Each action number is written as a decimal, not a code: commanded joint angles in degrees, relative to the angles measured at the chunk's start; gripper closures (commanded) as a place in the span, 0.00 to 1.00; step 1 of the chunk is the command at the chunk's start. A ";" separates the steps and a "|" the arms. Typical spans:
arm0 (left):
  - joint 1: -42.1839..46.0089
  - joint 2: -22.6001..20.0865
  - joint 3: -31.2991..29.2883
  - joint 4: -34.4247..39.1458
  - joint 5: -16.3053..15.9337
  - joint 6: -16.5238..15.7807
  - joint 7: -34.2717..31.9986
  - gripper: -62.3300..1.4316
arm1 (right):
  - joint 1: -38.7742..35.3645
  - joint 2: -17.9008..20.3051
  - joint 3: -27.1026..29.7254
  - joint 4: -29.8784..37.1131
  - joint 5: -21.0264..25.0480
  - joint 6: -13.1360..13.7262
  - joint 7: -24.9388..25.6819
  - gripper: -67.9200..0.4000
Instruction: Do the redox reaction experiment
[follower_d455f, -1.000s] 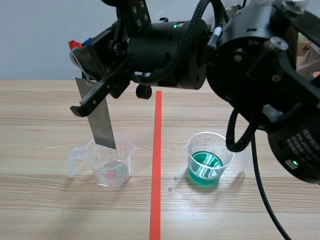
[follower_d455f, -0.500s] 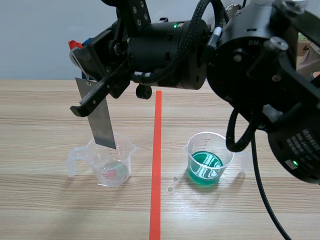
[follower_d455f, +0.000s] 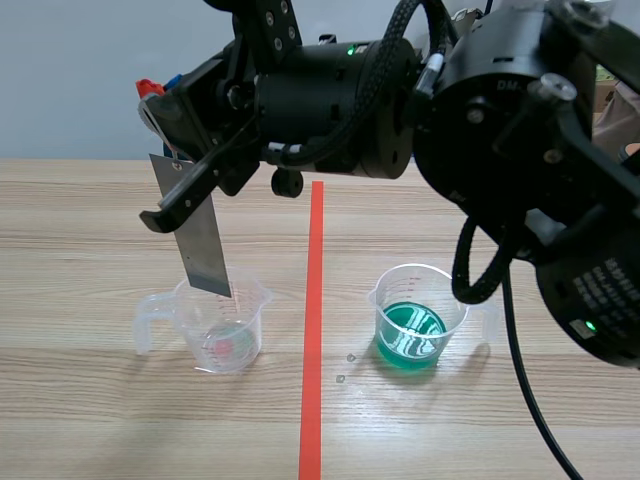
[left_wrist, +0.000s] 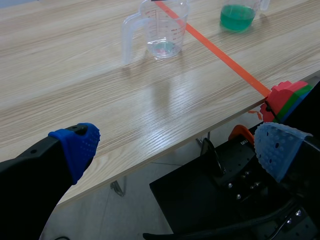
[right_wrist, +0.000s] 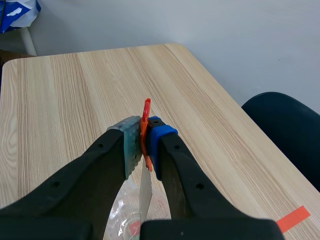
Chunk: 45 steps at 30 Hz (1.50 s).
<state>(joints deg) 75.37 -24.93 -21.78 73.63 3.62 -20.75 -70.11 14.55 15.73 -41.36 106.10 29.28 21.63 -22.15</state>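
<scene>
Probably light, stiff, slick: metal strip (follower_d455f: 200, 245) left of centre, right claw (right_wrist: 142, 142) grasping its top; left claw (left_wrist: 175, 147) released.

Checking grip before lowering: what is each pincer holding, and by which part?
The right pincer is shut on the metal strip's top end, at its orange-red tab; the strip hangs over the clear beaker. The left pincer is open, holding nothing.

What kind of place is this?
Probably a robot lab bench for chemistry: a beaker of green liquid and a clear beaker on a taped table, with a metal strip in the right claw.
</scene>
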 joint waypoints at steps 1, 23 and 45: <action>0.07 0.13 -0.11 0.66 -0.17 0.04 -0.85 0.00 | 0.68 -0.15 0.31 0.44 -0.66 -0.20 1.05 0.98; 0.07 0.11 -0.11 0.66 -0.17 0.04 -0.83 0.00 | -0.57 -0.17 0.04 -7.41 -2.99 2.73 9.03 0.98; 0.07 0.13 -0.11 0.66 -0.17 0.04 -0.83 0.00 | -0.11 -0.22 -0.50 -19.39 -14.82 8.96 25.00 0.98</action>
<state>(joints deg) 75.37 -24.93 -21.78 73.63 3.62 -20.75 -70.13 13.30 15.73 -41.80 86.26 14.28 30.52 1.23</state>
